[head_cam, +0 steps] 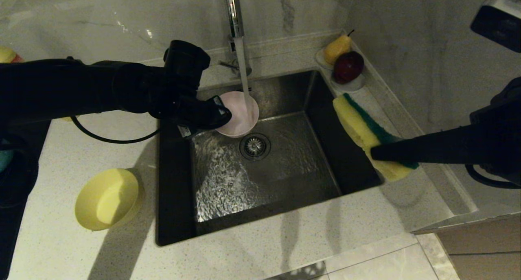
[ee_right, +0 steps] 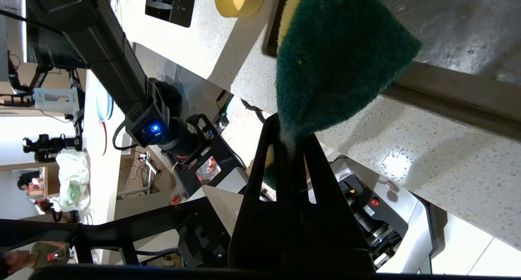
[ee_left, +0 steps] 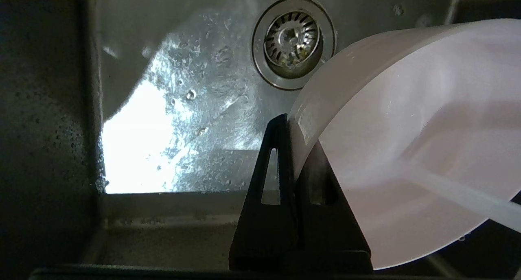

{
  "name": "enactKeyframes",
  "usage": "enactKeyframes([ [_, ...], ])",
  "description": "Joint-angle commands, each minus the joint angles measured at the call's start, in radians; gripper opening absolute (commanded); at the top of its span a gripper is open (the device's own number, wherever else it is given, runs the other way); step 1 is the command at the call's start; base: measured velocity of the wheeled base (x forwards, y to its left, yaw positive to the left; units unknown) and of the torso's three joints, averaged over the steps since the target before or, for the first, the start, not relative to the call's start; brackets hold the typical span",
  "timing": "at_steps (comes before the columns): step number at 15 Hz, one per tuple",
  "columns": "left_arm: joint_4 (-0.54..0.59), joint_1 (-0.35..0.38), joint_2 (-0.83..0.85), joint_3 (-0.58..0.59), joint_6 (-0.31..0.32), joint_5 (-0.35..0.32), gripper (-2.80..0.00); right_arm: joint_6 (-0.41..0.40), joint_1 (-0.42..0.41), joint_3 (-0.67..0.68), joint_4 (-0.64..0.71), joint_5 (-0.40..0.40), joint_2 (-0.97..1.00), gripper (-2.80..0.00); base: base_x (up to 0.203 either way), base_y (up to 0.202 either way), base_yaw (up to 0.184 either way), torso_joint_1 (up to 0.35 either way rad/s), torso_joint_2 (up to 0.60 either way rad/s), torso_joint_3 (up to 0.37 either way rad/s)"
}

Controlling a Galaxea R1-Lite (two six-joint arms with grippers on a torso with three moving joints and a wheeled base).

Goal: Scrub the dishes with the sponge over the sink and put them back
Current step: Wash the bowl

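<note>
Both end effectors grip: left (head_cam: pixel 222 113) pink bowl's (head_cam: pixel 240 114) rim, right (head_cam: pixel 376 153) sponge (head_cam: pixel 362 129).

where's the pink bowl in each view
Head view: pink bowl near the middle, over the sink's back left part, under the tap stream, held by the left tool.
Left wrist view: fills the right side.
Right wrist view: not in it.
Shared landmark: the drain, beside the bowl.

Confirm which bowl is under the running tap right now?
The pale pink bowl, held over the sink by the left gripper, with the water stream hitting it. The yellow bowl sits untouched on the counter left of the sink.
</note>
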Motion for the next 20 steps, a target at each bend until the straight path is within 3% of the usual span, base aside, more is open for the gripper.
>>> enactKeyframes([
  [1,0.004,-0.004,0.018,-0.006,-0.005,0.001,-2.80,0.002,0.000,0.001,0.003,0.002,0.003,-2.80,0.000,0.000,0.000,0.000,0.00,0.000],
  [8,0.054,-0.056,0.006,0.013,-0.054,0.001,-2.80,0.003,0.000,0.002,0.003,0.002,0.008,-2.80,0.000,0.000,0.000,0.000,0.00,0.000],
  [15,0.060,-0.056,-0.059,0.048,-0.059,0.006,-2.80,0.003,0.000,0.013,0.003,0.002,-0.006,-2.80,0.000,0.000,0.000,0.000,0.00,0.000],
  [20,-0.028,-0.019,-0.197,0.131,0.005,0.149,-2.80,0.003,-0.001,0.016,0.003,0.002,-0.001,-2.80,0.000,0.000,0.000,0.000,0.00,0.000],
])
